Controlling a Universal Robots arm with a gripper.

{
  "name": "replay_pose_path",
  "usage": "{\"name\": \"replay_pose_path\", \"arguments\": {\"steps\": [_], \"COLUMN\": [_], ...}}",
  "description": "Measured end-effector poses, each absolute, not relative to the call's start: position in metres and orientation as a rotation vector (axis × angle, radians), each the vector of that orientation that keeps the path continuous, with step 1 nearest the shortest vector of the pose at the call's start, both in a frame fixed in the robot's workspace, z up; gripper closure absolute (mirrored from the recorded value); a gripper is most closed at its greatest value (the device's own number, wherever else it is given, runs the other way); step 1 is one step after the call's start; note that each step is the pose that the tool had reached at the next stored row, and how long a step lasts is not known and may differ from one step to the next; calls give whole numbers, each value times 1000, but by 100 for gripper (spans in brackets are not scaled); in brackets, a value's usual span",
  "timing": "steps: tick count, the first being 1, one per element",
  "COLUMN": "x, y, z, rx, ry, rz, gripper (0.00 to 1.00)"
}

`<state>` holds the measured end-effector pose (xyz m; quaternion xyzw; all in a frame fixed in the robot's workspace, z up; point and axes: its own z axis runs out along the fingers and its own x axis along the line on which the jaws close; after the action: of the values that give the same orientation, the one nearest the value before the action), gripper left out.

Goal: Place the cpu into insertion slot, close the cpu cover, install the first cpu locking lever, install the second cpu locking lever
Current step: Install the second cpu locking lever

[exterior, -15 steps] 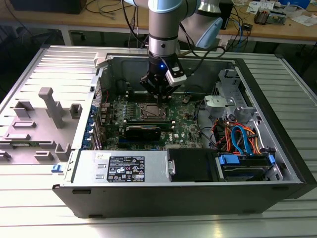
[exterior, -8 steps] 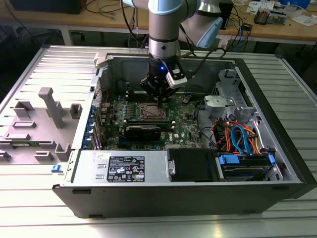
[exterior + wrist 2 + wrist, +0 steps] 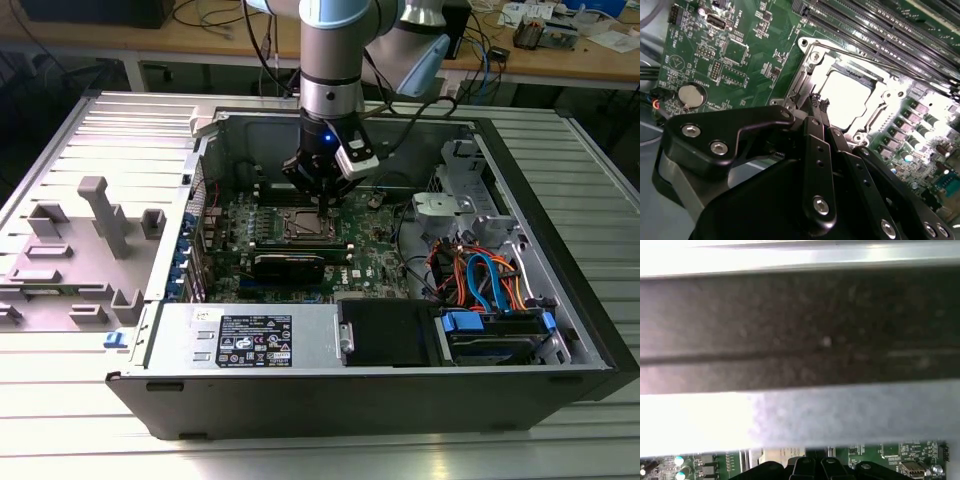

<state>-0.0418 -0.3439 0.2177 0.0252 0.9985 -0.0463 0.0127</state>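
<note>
Open computer case (image 3: 560,330) on slatted table; arm vertical, hand (image 3: 818,104) pinched shut, empty, touching cpu cover (image 3: 807,80) edge.

cluttered wooden bench (image 3: 600,60) behind ribbed metal table (image 3: 60,150).

Exterior view looks down from afar; only the second wrist view hugs the motherboard (image 3: 740,45).
</note>
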Motion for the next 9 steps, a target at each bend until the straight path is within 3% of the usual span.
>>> {"name": "replay_pose_path", "arguments": {"steps": [9], "x": [-42], "y": [-345], "z": [228], "rx": [78], "ry": [3112], "rz": [-147], "gripper": [89]}}
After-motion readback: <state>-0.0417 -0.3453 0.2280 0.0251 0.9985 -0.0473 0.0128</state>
